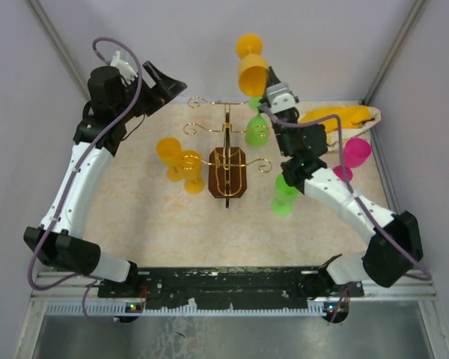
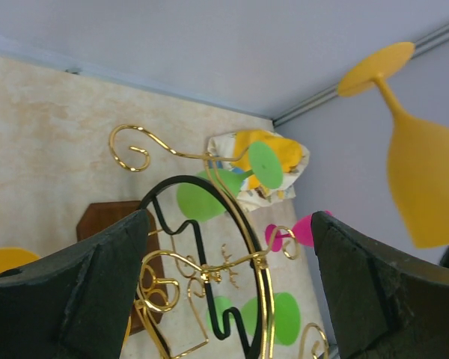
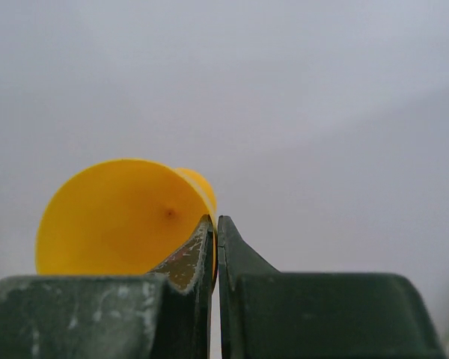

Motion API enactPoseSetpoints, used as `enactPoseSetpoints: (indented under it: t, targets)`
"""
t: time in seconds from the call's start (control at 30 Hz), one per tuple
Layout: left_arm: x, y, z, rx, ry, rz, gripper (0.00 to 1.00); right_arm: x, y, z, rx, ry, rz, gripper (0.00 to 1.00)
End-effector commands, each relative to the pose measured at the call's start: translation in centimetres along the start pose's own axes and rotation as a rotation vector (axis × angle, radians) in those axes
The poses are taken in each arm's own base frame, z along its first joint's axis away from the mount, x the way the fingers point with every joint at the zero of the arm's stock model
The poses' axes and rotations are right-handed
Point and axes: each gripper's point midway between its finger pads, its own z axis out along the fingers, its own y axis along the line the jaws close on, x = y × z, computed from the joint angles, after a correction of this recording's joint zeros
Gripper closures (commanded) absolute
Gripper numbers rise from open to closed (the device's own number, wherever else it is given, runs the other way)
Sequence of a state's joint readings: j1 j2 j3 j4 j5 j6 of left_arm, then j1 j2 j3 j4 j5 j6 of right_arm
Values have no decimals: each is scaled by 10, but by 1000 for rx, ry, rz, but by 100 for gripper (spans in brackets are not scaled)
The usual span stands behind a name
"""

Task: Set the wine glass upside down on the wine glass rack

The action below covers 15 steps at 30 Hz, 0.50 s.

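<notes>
I am looking down on the counter [image 1: 135,217], where the right arm [image 1: 344,198] is reaching high toward the far side. The wine glass rack [image 1: 227,173] is standing mid-counter on its dark base, its gold loops spreading out. The yellow wine glass [image 1: 251,71] is hanging in the air beyond the rack, well above the loops, apparently foot-up. The right end effector [image 3: 215,221] is clenching the bowl's wall at the rim. I am judging the pickup done. Lowering the glass and hooking its foot into a free loop is what is left.

The left end effector [image 2: 230,218] is sitting released, fingers wide, facing the rack.

A yellow cloth [image 1: 340,116] is lying far right. Two yellow glasses [image 1: 181,166] are crowding the rack's left side. A green glass [image 1: 257,131] is sitting among the right-hand loops, and I cannot tell whether it is hung there. Another green glass [image 1: 284,198] and a pink glass [image 1: 355,153] are standing under the right arm.
</notes>
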<state>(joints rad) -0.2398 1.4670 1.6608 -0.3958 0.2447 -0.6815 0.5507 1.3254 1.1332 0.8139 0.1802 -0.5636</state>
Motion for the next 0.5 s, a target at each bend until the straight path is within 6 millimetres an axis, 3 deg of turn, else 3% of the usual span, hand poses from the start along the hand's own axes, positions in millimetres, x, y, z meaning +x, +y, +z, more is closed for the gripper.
enactPoseSetpoints:
  t: [0.0,0.17,0.47]
  targets:
    - [-26,-41,-21,160,-110,-75,6,-56,16,0,90,-245,-44,100]
    - [-22,-44,-27,214,-146,-155,8,-62,55,-1,56,-280,-39,100]
    - [-33,-63,-45,290,-195,-146,9,-73,97,-8,-34,-310,18,100]
